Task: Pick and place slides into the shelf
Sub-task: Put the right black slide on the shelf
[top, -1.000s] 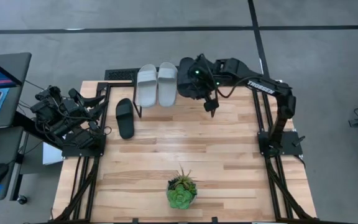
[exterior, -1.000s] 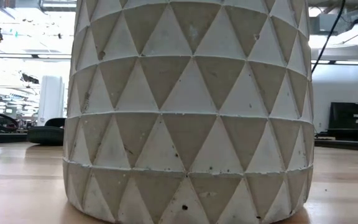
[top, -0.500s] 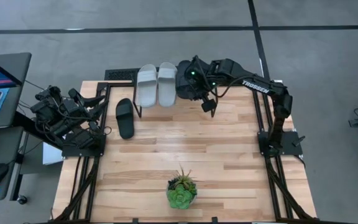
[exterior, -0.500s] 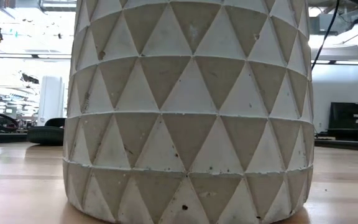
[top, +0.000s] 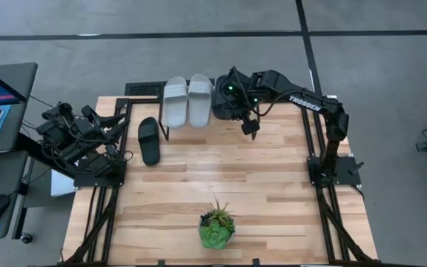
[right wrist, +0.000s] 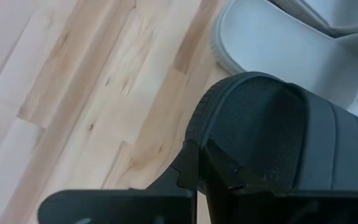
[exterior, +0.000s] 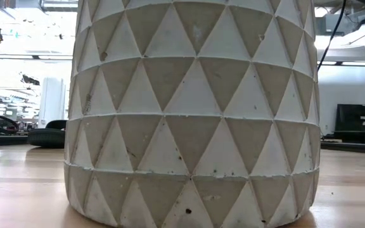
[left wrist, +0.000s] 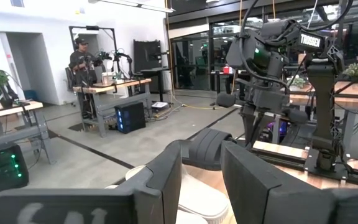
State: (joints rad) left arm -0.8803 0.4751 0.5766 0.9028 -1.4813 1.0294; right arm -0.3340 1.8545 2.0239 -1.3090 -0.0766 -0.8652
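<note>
Both arms matte black, built of jointed segments.

Right arm (top: pixel 313 104): white "TROSSEN" lettering along the forearm link; small green indicator lights glowing on the wrist housing; thin black cables looping beside the wrist. Square black base plate at the foot.

Left arm (top: pixel 76 133): bulky dark housings, bundled black cables, flat black base plate.

Left wrist view: left gripper's fingers (left wrist: pixel 163 186) are broad, flat, dark grey plates with squared edges.

Right wrist view: right gripper's fingers (right wrist: pixel 194 168) are narrow black pieces with notched, stepped inner edges, on a flat black crossbar.

Two light grey slides (top: pixel 187 100), black slides (top: pixel 148 140), triangle-patterned grey pot (exterior: pixel 194 107).
</note>
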